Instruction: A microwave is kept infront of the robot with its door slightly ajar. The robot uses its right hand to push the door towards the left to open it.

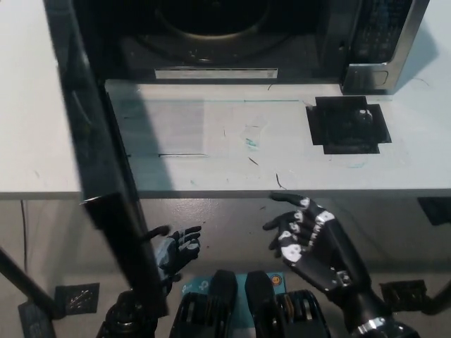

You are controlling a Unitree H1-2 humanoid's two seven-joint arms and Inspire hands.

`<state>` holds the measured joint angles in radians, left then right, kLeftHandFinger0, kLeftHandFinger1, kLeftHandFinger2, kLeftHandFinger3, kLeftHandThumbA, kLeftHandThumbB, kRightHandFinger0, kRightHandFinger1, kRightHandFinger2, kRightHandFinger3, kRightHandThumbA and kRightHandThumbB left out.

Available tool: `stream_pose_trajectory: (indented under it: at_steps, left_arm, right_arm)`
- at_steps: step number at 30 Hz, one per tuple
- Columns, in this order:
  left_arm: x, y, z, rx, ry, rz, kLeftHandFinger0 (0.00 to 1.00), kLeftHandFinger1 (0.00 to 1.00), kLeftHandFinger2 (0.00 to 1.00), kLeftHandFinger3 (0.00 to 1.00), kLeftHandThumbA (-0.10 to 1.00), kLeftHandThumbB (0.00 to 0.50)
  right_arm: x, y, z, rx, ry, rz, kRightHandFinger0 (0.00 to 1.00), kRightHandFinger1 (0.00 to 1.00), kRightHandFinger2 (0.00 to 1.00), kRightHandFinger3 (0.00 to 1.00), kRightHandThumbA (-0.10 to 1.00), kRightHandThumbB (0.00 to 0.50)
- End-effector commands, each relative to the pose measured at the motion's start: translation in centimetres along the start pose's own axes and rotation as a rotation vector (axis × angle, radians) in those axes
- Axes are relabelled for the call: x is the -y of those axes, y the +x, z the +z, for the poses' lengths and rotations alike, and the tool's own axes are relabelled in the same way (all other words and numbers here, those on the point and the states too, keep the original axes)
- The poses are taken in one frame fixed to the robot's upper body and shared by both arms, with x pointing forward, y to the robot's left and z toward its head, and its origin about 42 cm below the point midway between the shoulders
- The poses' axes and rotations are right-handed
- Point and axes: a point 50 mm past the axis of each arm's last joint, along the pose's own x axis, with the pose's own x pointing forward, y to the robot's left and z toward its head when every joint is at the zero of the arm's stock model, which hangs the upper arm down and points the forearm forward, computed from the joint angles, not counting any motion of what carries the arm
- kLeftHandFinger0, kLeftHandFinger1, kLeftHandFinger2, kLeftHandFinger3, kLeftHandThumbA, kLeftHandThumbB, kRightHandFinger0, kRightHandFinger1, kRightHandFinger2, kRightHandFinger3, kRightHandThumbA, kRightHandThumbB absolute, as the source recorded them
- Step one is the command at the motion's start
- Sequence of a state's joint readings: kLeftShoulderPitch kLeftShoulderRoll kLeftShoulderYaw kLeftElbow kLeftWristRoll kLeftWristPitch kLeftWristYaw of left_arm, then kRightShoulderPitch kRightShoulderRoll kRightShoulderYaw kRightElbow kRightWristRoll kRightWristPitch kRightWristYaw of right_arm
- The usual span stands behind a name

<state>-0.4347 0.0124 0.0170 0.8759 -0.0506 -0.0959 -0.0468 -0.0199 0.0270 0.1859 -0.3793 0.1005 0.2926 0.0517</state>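
Swinging wide to the left, the dark glass door (99, 190) of the stainless-steel microwave (366, 42) stands edge-on, reaching past the near edge of the white worktop (232, 151). The cavity with its round turntable (211, 17) lies fully exposed at the far side. The black right hand (306, 236) hovers below the worktop's near edge, well apart from the door, fingers (282, 225) spread and holding nothing. The white left hand (180, 248) rests low at near left, just beside the door's near end, fingers loosely apart and empty. Judgement: the opening looks essentially complete. To finish cleanly, any last nudge should be a light leftward press on the door's inner face near its free edge, avoiding hinge strain, with the arm kept clear of the worktop edge.
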Motion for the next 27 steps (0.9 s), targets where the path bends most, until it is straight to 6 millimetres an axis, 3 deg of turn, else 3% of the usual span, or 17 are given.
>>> stream_pose_trajectory:
  at_steps: [1,2,5,10,13,14,21,27]
  left_arm:
    - [0.4,1.0,2.2,0.075,-0.015,-0.019,0.82,0.82,0.82,0.71,0.24,0.36]
    - [0.5,1.0,2.2,0.072,-0.013,-0.014,0.84,0.83,0.83,0.71,0.23,0.364]
    - [0.5,1.0,2.2,0.073,-0.005,-0.016,0.89,0.87,0.87,0.75,0.25,0.357]
    - [0.4,1.2,2.5,0.074,-0.011,-0.012,0.91,0.88,0.88,0.75,0.25,0.368]
    - [0.4,1.2,2.5,0.077,-0.004,-0.013,0.94,0.91,0.9,0.76,0.26,0.363]
    - [0.4,1.2,2.5,0.077,-0.002,-0.012,0.93,0.9,0.89,0.75,0.27,0.362]
    - [0.5,1.4,2.6,0.081,-0.02,-0.018,0.9,0.88,0.88,0.74,0.26,0.363]
    - [0.4,1.5,2.8,0.096,-0.021,-0.017,0.89,0.88,0.88,0.74,0.27,0.365]
  right_arm:
    - [3.1,-1.1,0.8,0.086,-0.006,-0.1,0.32,0.39,0.52,0.76,0.15,0.107]
    - [3.8,-1.4,0.5,0.071,-0.007,-0.146,0.32,0.38,0.5,0.74,0.16,0.135]
    - [7.2,-2.8,-1.4,0.026,-0.066,-0.254,0.34,0.4,0.51,0.76,0.14,0.102]
    - [10.0,-4.1,-3.9,-0.047,-0.071,-0.352,0.36,0.43,0.57,0.75,0.09,0.118]
    - [11.2,-4.5,-5.6,-0.077,-0.064,-0.402,0.37,0.42,0.55,0.74,0.09,0.141]
    - [11.3,-4.6,-6.2,-0.085,-0.046,-0.421,0.37,0.42,0.54,0.74,0.11,0.161]
    - [10.5,-4.4,-9.8,-0.116,0.008,-0.493,0.3,0.36,0.48,0.71,0.14,0.173]
    - [10.3,-4.0,-10.2,-0.112,0.006,-0.509,0.29,0.34,0.45,0.7,0.19,0.208]
